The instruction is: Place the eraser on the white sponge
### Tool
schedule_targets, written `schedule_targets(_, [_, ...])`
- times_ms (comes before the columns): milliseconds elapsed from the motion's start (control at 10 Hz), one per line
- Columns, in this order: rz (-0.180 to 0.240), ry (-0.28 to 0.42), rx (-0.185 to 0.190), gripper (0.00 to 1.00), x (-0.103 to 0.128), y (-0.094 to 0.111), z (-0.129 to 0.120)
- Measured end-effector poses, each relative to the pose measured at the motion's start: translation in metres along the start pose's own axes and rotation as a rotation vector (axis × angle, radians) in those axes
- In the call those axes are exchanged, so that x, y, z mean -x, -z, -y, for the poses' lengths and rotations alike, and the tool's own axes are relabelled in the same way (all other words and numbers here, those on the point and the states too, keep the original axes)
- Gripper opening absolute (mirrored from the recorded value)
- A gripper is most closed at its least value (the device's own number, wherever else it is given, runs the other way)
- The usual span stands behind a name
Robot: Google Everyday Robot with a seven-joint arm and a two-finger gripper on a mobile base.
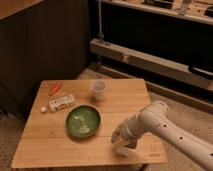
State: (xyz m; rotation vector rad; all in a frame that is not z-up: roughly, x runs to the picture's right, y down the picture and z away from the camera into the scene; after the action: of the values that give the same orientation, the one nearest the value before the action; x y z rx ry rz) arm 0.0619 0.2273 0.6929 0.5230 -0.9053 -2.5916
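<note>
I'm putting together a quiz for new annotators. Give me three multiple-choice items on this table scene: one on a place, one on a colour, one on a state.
1. Where over the table is the gripper?
A. Far left corner
B. Near right part, right of the plate
C. Far right corner

2. What colour is the plate?
A. Red
B. White
C. Green

3. How is the cup placed?
A. Upright on the table
B. Lying on its side
C. Upside down on the plate

Answers:
1 B: the gripper hangs low by the front edge, right of the plate.
2 C: its whole face is green.
3 A: it stands behind the plate, open end up.
</note>
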Motion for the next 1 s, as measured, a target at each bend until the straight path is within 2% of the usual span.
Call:
schedule_targets(200, [0.000,-0.007,-0.011,0.80,0.0001,-0.0004,-0.0005])
schedule_targets(1000, [0.002,-0.001,-0.013,0.80,-0.0024,-0.0005,0.0005])
